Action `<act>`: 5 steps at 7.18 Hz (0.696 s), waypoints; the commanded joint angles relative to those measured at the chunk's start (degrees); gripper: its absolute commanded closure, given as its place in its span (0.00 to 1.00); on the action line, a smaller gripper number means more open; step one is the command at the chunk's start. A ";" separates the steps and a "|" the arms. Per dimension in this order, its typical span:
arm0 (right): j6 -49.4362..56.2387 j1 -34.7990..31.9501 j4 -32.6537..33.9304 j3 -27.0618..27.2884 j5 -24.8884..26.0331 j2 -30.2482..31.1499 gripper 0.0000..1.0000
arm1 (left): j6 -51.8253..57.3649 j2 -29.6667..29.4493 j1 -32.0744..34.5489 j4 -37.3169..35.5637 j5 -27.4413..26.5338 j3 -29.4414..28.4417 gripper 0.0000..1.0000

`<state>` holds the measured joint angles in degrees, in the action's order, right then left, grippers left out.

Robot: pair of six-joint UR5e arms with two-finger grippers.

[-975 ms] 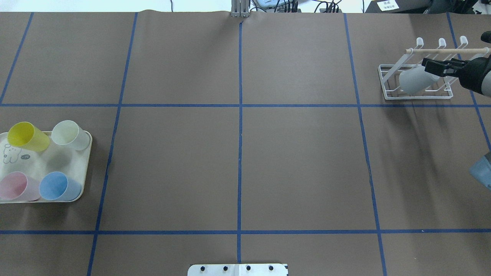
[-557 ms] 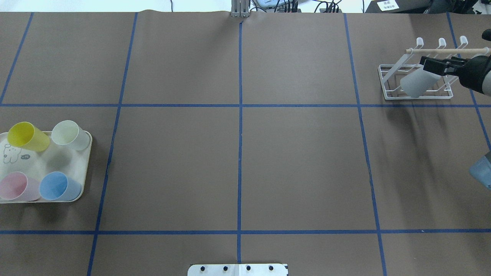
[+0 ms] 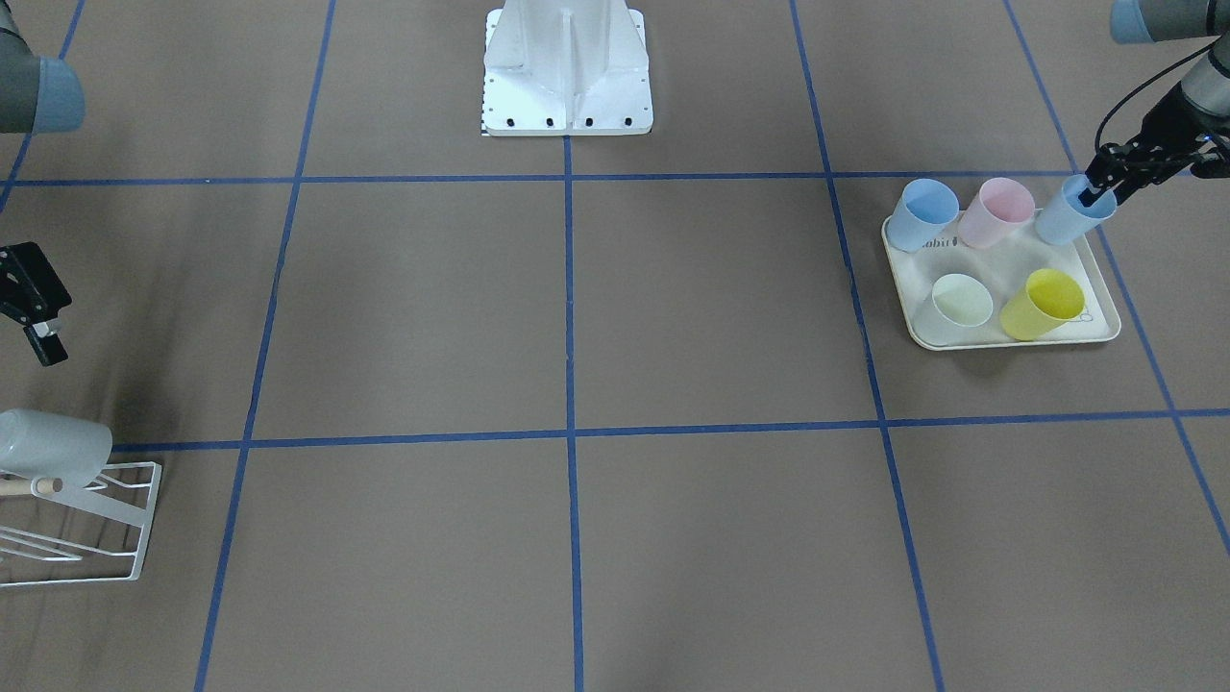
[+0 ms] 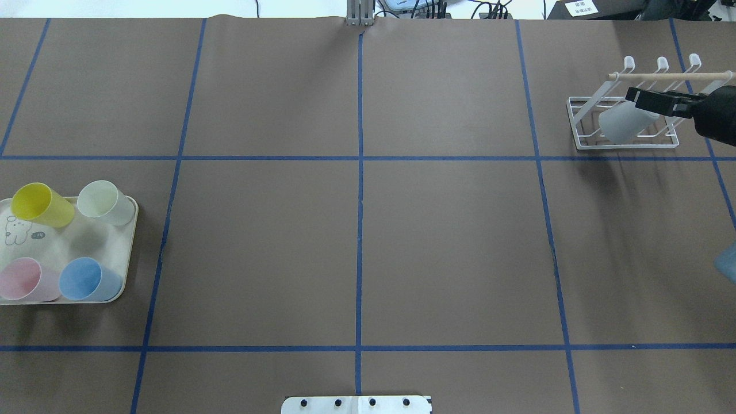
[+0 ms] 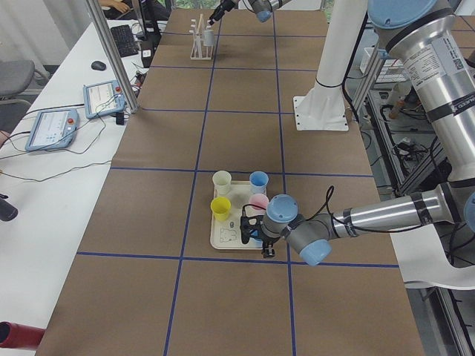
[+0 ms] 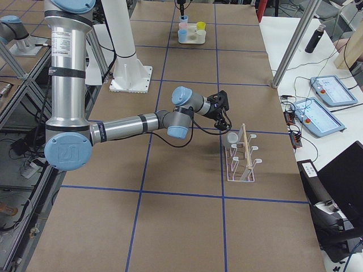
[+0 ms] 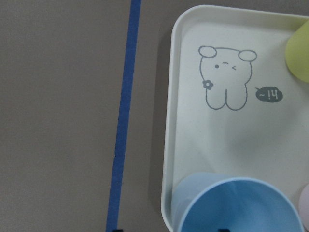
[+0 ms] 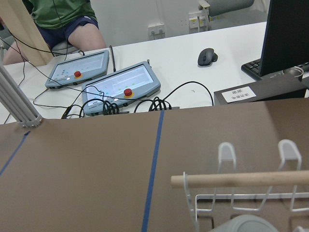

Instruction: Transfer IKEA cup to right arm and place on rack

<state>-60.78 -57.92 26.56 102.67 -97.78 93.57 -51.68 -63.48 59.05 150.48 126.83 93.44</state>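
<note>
The grey cup point(image 3: 48, 444) sits upside down on the rack point(image 3: 135, 524), right by the wooden stick point(image 4: 667, 75) — so that job looks done. The right gripper point(image 4: 638, 96) hangs near it, not touching; its fingers are apart. Far off, the left gripper point(image 3: 1095, 192) is spread over the rim of a light blue cup point(image 3: 1062, 223) at the tray's point(image 3: 1009, 338) corner — ready to pinch, I think. The pink cup point(image 3: 999, 211) is just beside it, so room is tight there. The tray's edge is close too.

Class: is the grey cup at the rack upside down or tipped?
Upside down: the grey cup stands bottom up at the end of the rack.
</note>
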 commanded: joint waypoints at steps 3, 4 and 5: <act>-7.48 0.97 -0.45 1.83 -4.41 0.30 0.02 | 0.26 -0.68 6.02 0.26 13.84 1.29 1.00; -13.52 3.75 -4.54 1.74 -5.13 -0.23 0.02 | 0.35 -1.38 16.35 0.17 19.37 1.48 1.00; -19.67 6.65 -9.28 1.65 -5.22 -0.23 0.02 | 0.00 -4.08 21.67 -0.09 22.90 1.39 1.00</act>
<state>-73.20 -54.52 22.35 104.39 -102.43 93.57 -51.45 -65.26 72.59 150.62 144.45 94.69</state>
